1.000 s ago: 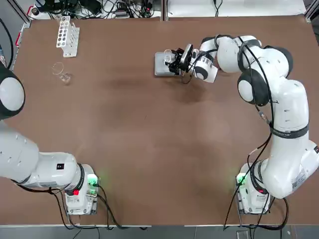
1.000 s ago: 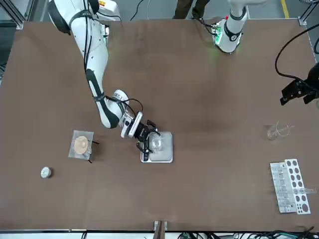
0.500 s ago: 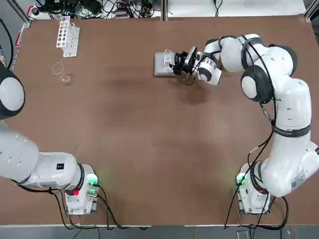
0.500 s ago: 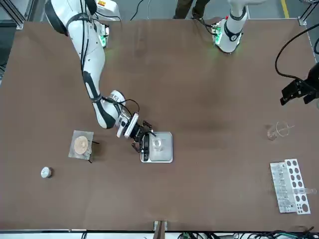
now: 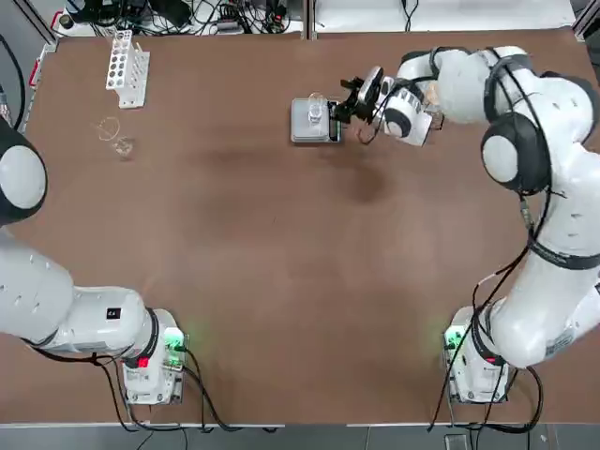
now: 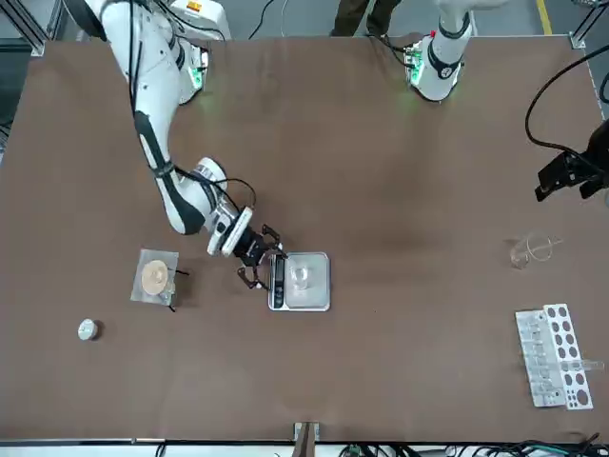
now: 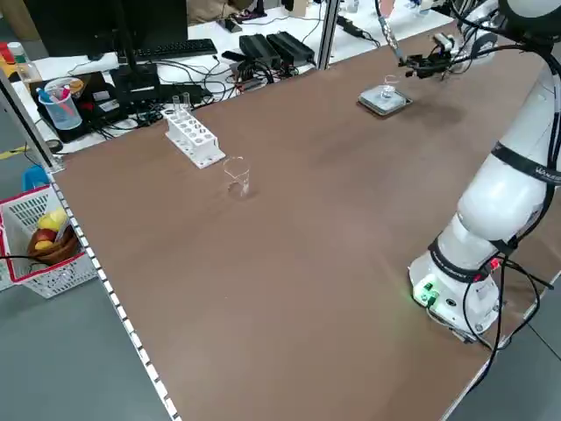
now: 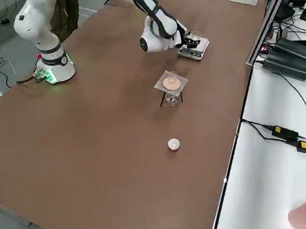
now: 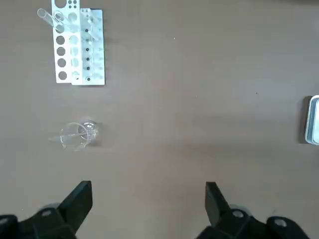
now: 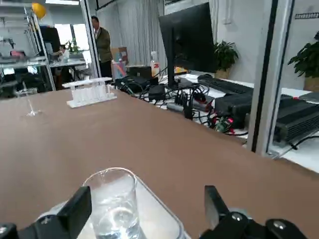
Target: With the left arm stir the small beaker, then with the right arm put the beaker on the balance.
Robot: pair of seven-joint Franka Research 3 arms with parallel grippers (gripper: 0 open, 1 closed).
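The small beaker [image 5: 316,111] [image 6: 301,277] [image 10: 112,201] stands upright on the metal plate of the balance [image 5: 305,131] [image 6: 314,297] at the far middle of the table. My right gripper [image 5: 349,105] [image 6: 259,269] [image 10: 144,211] is open just to the robot's right of the balance, its fingers clear of the beaker and holding nothing. My left gripper [image 9: 148,196] hangs open and empty above the far left of the table.
A larger glass vessel [image 5: 114,138] [image 9: 77,134] with a rod in it stands near a white test-tube rack [image 5: 127,66] [image 9: 79,46] at the far left. To the robot's right of the balance are a tan disc on a clear stand [image 6: 156,278] and a small white round object [image 6: 88,329].
The right gripper, earlier around the beaker on the balance, has drawn back toward the robot's right. The beaker stays on the plate. The left arm has not moved.
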